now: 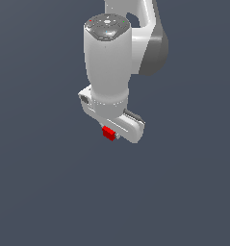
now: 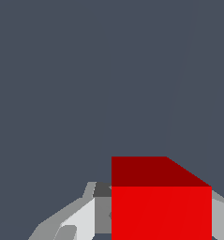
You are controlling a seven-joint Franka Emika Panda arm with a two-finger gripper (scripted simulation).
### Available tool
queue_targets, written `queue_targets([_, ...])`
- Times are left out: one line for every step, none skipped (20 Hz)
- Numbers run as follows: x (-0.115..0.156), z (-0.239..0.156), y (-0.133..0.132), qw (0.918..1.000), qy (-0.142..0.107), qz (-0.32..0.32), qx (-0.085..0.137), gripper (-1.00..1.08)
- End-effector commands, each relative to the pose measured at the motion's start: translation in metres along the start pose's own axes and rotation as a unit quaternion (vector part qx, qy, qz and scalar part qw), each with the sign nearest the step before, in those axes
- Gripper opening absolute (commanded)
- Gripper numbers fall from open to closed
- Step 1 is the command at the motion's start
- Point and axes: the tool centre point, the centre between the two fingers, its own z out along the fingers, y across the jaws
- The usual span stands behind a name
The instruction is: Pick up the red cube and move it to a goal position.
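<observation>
The red cube is a tiny bright red block that peeks out under the white gripper in the exterior view. The arm hangs down from above, and the gripper body hides most of the fingers there. In the wrist view the red cube fills the space between the grey-white fingers, which sit against both of its sides. The gripper is shut on the cube.
A plain dark blue-grey surface lies all around in both views. No other object shows.
</observation>
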Motion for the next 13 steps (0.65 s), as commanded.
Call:
queue_targets([0.005, -0.01, -0.004, 1.0, 0.0, 0.0, 0.0, -1.0])
queue_targets([0.006, -0.013, -0.006, 1.0, 0.0, 0.0, 0.0, -1.0])
queue_targets([0.008, -0.015, -0.007, 1.0, 0.0, 0.0, 0.0, -1.0])
queue_targets([0.009, -0.018, -0.008, 1.0, 0.0, 0.0, 0.0, -1.0])
queue_targets([0.01, -0.02, -0.009, 1.0, 0.0, 0.0, 0.0, -1.0])
queue_targets([0.011, -0.021, -0.01, 1.0, 0.0, 0.0, 0.0, -1.0])
queue_targets([0.012, -0.023, -0.011, 1.0, 0.0, 0.0, 0.0, -1.0])
queue_targets([0.013, -0.024, -0.011, 1.0, 0.0, 0.0, 0.0, -1.0])
queue_targets([0.013, -0.025, -0.012, 1.0, 0.0, 0.0, 0.0, -1.0])
queue_targets([0.014, -0.026, -0.012, 1.0, -0.001, 0.0, 0.0, -1.0])
queue_targets([0.014, -0.026, -0.012, 1.0, -0.001, 0.0, 0.0, -1.0])
queue_targets([0.014, -0.027, -0.013, 1.0, -0.001, 0.0, 0.0, -1.0])
queue_targets([0.014, -0.027, -0.013, 1.0, -0.001, 0.0, 0.0, -1.0])
